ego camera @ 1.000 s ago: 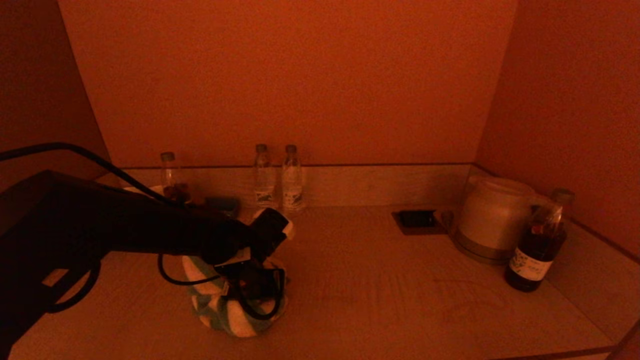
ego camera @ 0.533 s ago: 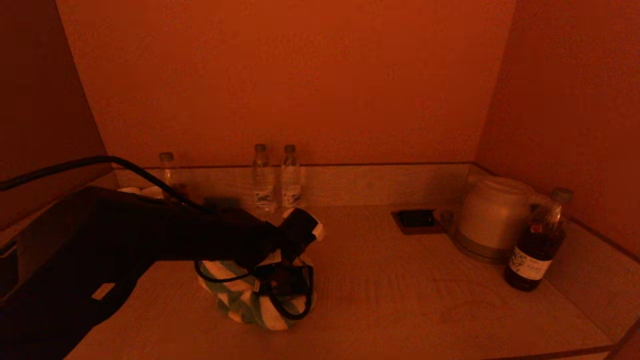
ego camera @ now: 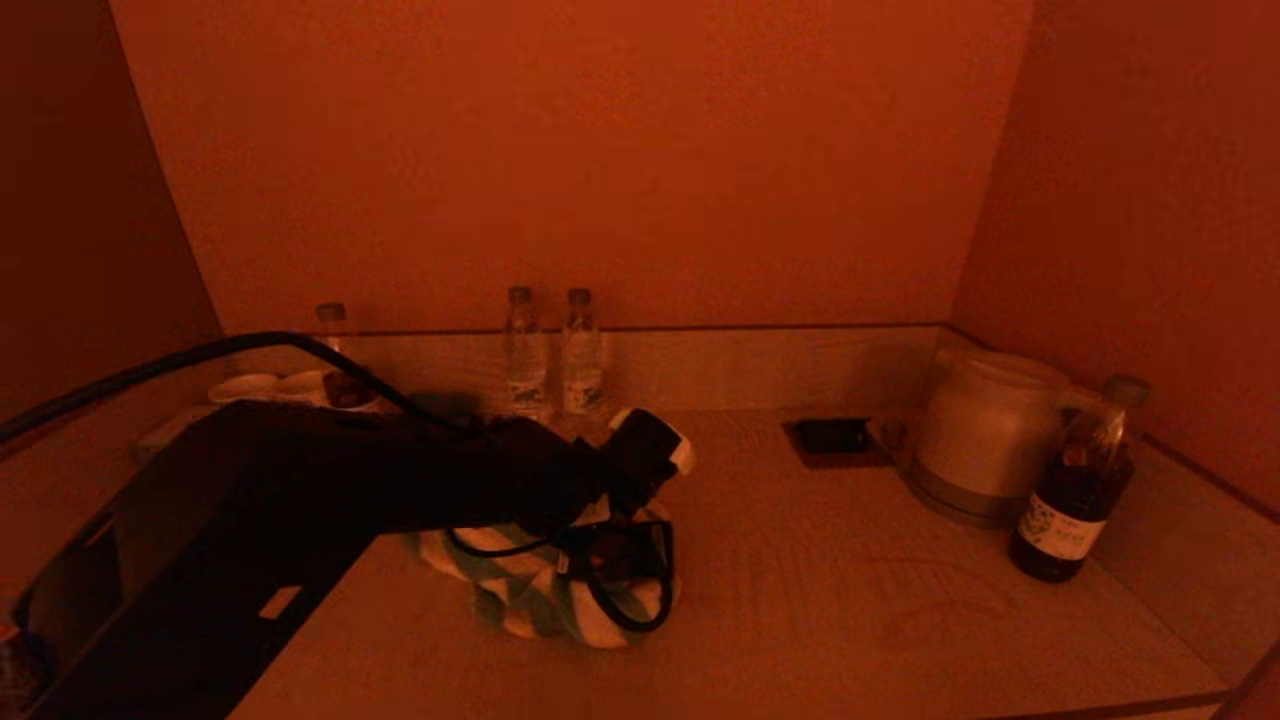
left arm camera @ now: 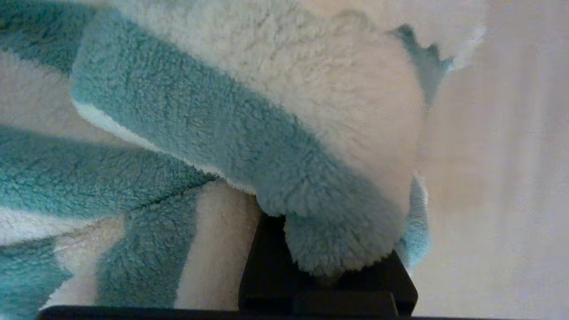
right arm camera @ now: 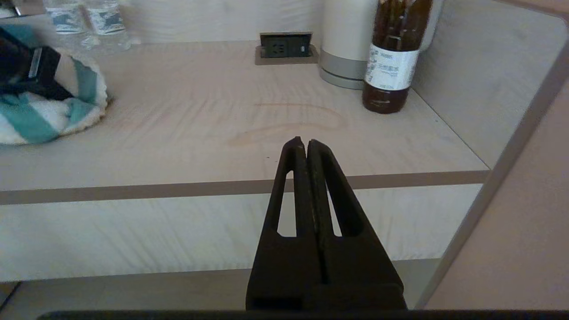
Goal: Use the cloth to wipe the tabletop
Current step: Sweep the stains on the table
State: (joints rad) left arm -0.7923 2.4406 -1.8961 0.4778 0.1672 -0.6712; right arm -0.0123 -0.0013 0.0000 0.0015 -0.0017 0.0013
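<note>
The left gripper (ego camera: 610, 560) is down on the cloth (ego camera: 545, 600), which lies bunched on the tabletop (ego camera: 850, 600) left of centre, in front of the two water bottles (ego camera: 548, 350) at the back edge. The left arm reaches in from the left and covers part of the cloth. In the left wrist view, teal-and-white striped pile (left arm camera: 249, 146) fills most of the frame and bulges over a dark finger (left arm camera: 275, 275) at the gripper base. Left gripper state: clamped on a fold of the cloth. The cloth rests in contact with the tabletop.

The right gripper (right arm camera: 302, 144) hangs in front of the table's near edge, off the surface, well apart from the cloth. Right gripper state: fingers together, nothing between them.

Other items on the tabletop:
- A white kettle (ego camera: 985, 435) stands at the right rear.
- A dark bottle (ego camera: 1075, 495) with a pale label stands just beside the kettle, near the right wall.
- A socket plate (ego camera: 835, 440) sits recessed in the surface, left of the kettle.
- A third small bottle (ego camera: 335, 350) stands at the left rear, near pale dishes (ego camera: 245, 387).
</note>
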